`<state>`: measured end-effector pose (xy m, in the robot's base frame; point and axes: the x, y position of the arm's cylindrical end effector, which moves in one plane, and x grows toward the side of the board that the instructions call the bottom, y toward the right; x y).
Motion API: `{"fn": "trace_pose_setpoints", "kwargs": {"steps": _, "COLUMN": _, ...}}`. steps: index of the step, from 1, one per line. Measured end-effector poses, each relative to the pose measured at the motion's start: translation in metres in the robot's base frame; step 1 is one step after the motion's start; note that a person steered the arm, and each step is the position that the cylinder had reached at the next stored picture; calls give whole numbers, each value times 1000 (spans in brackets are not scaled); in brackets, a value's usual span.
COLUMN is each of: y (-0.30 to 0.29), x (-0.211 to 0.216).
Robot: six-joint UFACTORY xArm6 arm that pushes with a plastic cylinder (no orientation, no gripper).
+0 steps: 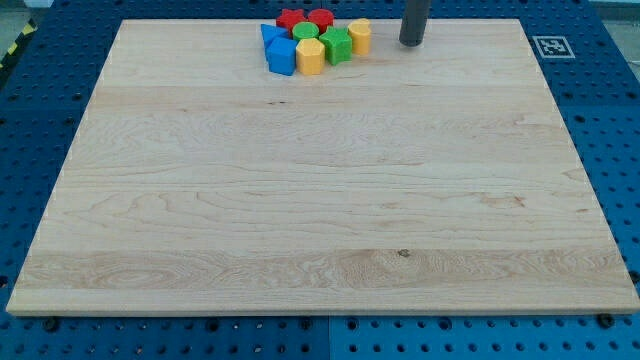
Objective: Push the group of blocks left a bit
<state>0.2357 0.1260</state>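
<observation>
A tight group of blocks sits at the view's top, near the board's far edge. It holds two red blocks [291, 18] [320, 18] at the back, a green block [305, 32], a green star-like block [337, 45], a yellow cylinder [360, 36] at the right, a yellow block [310, 56] at the front, and two blue blocks [281, 57] [270, 36] at the left. My tip [411, 43] stands on the board to the right of the group, a short gap from the yellow cylinder, not touching it.
The wooden board [320, 200] lies on a blue perforated table [600, 120]. A black-and-white marker tag [551, 46] sits just off the board's top right corner.
</observation>
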Motion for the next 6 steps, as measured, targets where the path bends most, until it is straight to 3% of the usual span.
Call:
{"fn": "trace_pose_setpoints", "kwargs": {"steps": 1, "y": -9, "x": -6}}
{"fn": "trace_pose_setpoints", "kwargs": {"steps": 3, "y": -83, "x": -13}}
{"fn": "trace_pose_setpoints", "kwargs": {"steps": 6, "y": -104, "x": 1}}
